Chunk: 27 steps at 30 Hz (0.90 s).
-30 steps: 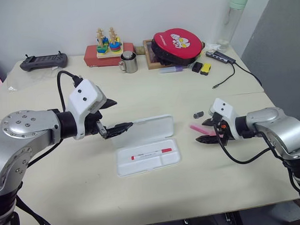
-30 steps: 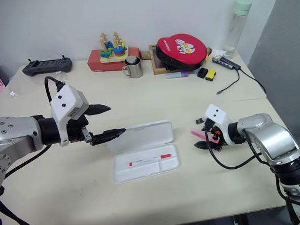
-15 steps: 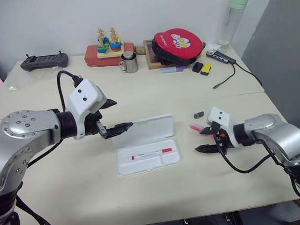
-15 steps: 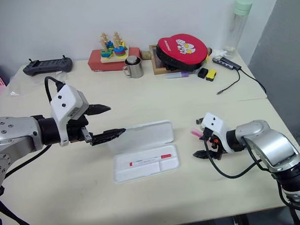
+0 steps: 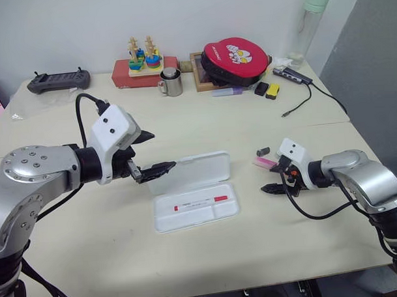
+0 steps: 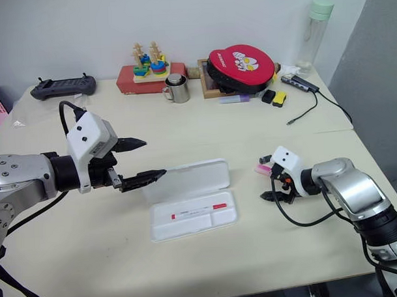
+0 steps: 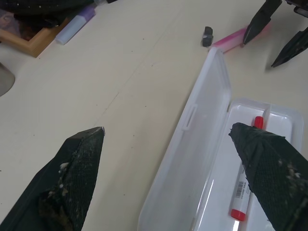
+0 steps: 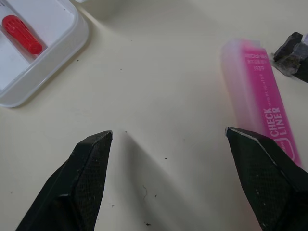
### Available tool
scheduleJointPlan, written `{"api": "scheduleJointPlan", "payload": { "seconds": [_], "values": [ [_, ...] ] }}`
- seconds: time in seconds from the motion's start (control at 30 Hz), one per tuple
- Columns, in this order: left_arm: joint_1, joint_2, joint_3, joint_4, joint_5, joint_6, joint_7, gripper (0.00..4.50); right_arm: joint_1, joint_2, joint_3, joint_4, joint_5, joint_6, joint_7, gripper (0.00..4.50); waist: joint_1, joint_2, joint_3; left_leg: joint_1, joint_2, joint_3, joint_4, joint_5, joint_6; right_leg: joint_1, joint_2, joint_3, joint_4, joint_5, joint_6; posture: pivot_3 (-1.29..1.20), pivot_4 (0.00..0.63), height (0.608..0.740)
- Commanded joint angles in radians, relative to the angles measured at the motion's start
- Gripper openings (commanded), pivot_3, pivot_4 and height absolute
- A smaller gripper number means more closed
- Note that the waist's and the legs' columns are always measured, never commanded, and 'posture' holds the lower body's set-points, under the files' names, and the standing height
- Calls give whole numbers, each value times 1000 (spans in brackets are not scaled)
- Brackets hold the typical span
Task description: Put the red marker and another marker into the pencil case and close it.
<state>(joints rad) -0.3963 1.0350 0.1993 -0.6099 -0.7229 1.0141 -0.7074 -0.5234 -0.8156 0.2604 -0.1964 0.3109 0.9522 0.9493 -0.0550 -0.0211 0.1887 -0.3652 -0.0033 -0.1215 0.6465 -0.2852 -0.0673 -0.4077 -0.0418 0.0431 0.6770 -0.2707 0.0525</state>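
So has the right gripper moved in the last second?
Yes. The right gripper has sunk toward the table beside the pink highlighter, which has shifted a little closer to the small dark cap.

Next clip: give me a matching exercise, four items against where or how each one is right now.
Items:
1. slim white red-capped marker
2. chunky pink highlighter
3. flat white plastic pencil case
4. right gripper

States:
A. lid open
B. on the table beside a small dark piece
C. fingers open, beside the highlighter
D. lying in the case tray

Pairs: 1-D, 2-B, 3-A, 4-C
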Motion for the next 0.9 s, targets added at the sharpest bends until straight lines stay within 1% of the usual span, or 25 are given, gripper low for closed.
{"api": "scheduleJointPlan", "payload": {
  "seconds": [0.03, 0.27, 0.4, 0.47, 0.83, 0.9],
  "values": [
    [2, 4, 15, -13, 5, -9, 5, 4500, -30, -6, -70, -73, 71, 23, 36, 3957, 0, 0, 0, 0, 0, 0, 0, 0, 0, 0, 0, 0, 0, 0, 0, 0, 150, 740],
    [0, 2, 12, -8, 6, -12, 5, 4500, -58, -1, -96, -67, 99, 32, 29, 3957, 0, 0, 0, 0, 0, 0, 0, 0, 0, 0, 0, 0, 0, 0, 0, 0, 150, 740],
    [-1, 0, 12, -11, 6, -13, 6, 4500, -56, 5, -54, 16, -6, -49, -44, 3957, 0, 0, 0, 0, 0, 0, 0, 0, 0, 0, 0, 0, 0, 0, 0, 0, 150, 740],
    [-5, 0, 14, -12, 2, -10, 7, 4500, -44, 7, -31, 51, -43, -85, -57, 3957, 0, 0, 0, 0, 0, 0, 0, 0, 0, 0, 0, 0, 0, 0, 0, 0, 150, 740],
    [-6, 2, 17, -16, 3, -10, 9, 4500, -43, 51, 5, 204, -136, -180, -80, 3957, -1, 0, 0, 0, 0, 0, 0, 0, 0, 0, 0, 0, 0, 0, 0, 0, 150, 740],
    [-6, 3, 16, -14, 5, -11, 8, 4500, -46, 66, 4, 230, -151, -186, -92, 3593, -2, 0, 0, 0, 0, 0, 0, 0, 0, 0, 0, 0, 0, 0, 0, 0, 150, 740]
  ]
}}
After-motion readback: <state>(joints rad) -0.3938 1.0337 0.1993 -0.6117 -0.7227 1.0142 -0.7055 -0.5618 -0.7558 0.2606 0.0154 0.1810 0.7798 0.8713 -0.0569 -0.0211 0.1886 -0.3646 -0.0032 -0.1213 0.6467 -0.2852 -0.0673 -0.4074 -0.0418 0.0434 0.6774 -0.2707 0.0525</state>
